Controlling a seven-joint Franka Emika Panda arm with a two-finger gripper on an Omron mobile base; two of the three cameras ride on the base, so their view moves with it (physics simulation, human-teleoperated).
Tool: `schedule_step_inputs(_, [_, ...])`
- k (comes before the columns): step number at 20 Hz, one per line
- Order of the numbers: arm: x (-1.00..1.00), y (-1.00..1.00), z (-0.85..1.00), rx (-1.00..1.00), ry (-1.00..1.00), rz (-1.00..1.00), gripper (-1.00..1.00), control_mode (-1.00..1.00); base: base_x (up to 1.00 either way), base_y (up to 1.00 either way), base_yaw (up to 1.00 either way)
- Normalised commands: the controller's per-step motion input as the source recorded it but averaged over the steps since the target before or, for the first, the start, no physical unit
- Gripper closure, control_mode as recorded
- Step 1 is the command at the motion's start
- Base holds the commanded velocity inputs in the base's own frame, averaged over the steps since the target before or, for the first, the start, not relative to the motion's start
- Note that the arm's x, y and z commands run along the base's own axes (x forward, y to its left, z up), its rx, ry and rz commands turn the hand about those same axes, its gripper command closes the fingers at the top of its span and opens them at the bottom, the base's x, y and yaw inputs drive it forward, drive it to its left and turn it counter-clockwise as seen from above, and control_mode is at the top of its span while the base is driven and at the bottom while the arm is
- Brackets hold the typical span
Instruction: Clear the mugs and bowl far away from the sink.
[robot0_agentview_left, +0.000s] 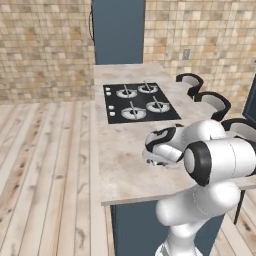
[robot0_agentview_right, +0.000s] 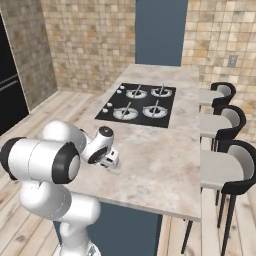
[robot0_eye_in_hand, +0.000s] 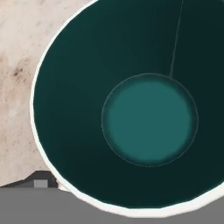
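Arm is folded low over the beige marble counter, and the gripper points down at the near part of the slab, close to its front left edge as the right base view shows it. In the left base view the gripper sits just in front of the elbow, low over the counter, and something silvery-grey shows under it, too hidden to name for sure. The hand view looks straight down into the teal mug: dark teal inner wall, lighter round bottom, thin pale rim, upright on the marble counter. One dark fingertip shows at lower left, outside the mug's rim and right against it or just beside it, can't tell which. The other fingertip is hidden, so it can't be told whether the fingers are apart or clamped on the mug. The black stovetop with four burners lies further back on the same counter, well apart from the mug. Three black stools with grey seats stand along the counter's right side. Wood plank floor, tan tiled wall behind.
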Motion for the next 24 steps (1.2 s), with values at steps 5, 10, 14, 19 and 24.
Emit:
schedule_step_inputs(5, [-0.14,-0.01,0.14,0.00,0.02,0.00,-1.00,-1.00,0.00,0.00,0.00])
schedule_step_inputs(10, [-0.68,0.08,0.35,-0.07,-0.11,0.02,-1.00,-1.00,0.00,0.00,0.00])
schedule_step_inputs(14, [-1.00,0.12,0.24,-0.10,-0.25,0.02,-1.00,-1.00,0.00,0.00,0.00])
schedule_step_inputs(19, [-1.00,0.00,0.42,-0.05,-0.27,0.05,-1.00,-1.00,0.00,0.00,0.00])
schedule_step_inputs(24, [-0.98,-0.03,0.41,-0.01,-0.39,0.05,-1.00,-1.00,0.00,0.00,0.00])
